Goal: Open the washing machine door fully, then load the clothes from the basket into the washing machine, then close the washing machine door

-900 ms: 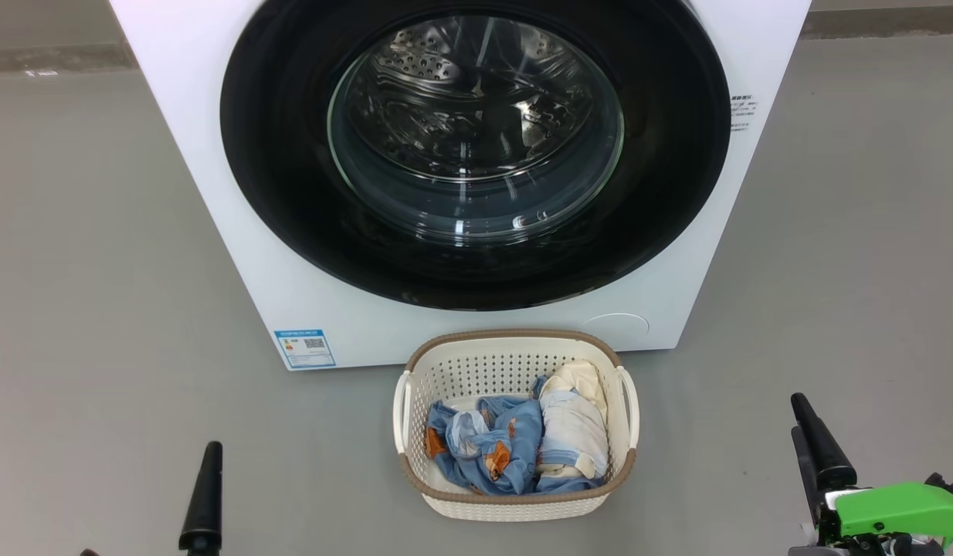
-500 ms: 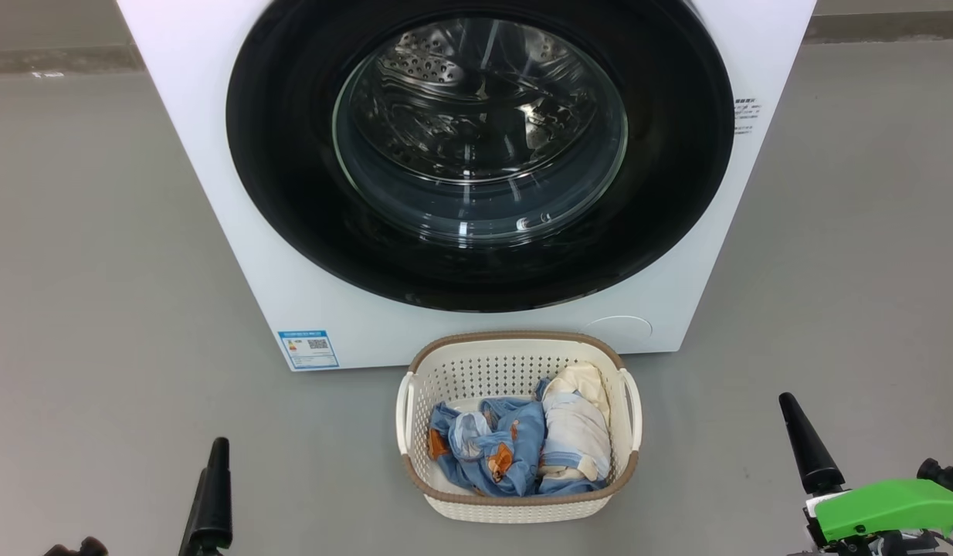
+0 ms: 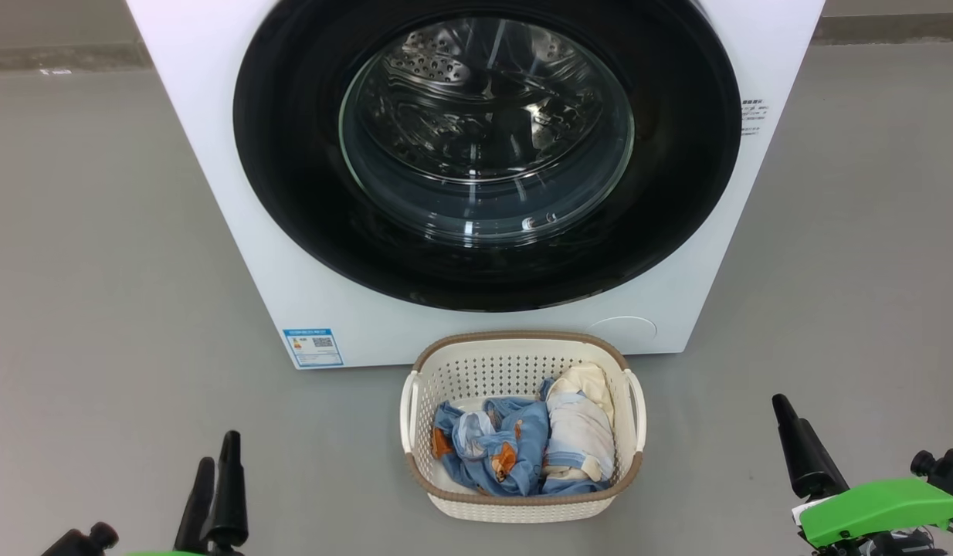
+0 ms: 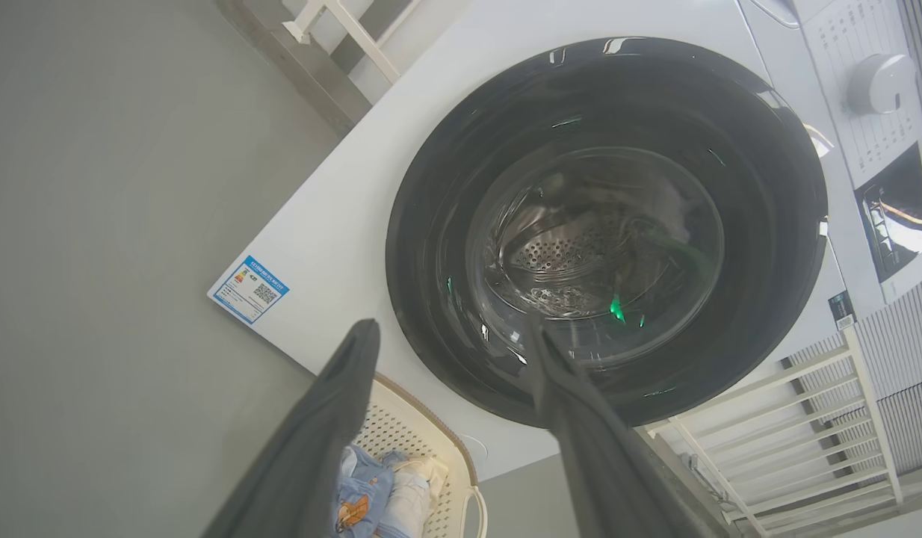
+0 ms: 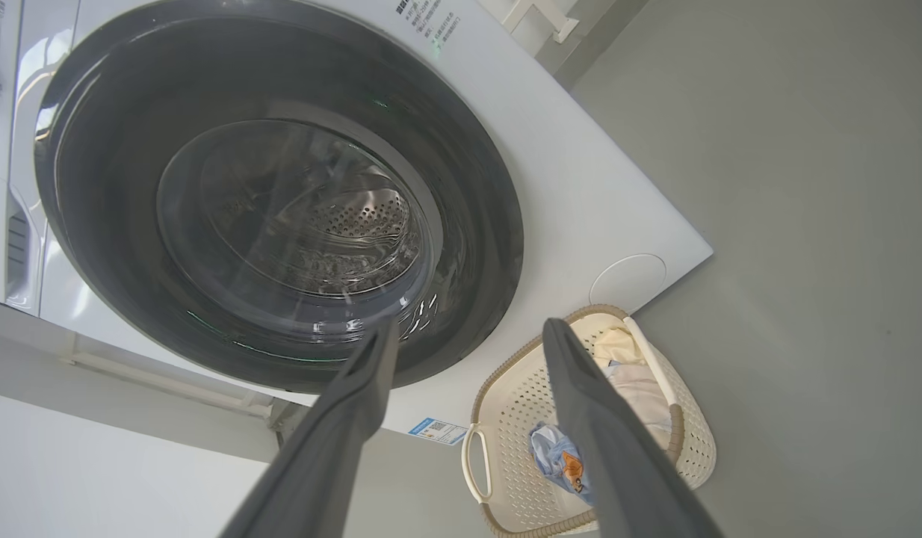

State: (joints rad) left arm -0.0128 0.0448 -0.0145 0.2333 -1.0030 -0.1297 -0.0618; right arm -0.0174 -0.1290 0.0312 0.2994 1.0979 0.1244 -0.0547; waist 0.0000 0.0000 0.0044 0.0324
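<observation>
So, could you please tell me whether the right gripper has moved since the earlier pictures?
Yes: the right gripper has edged left, closer to the basket.

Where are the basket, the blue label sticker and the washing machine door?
basket [image 3: 523,510], head view, front wall.
blue label sticker [image 3: 313,347], head view, its middle.
washing machine door [image 3: 291,154], head view, black ring.

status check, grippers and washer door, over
Left gripper open, empty; right gripper open, empty. Washing machine door shut. Clothes in basket. Nothing between grippers and door.
</observation>
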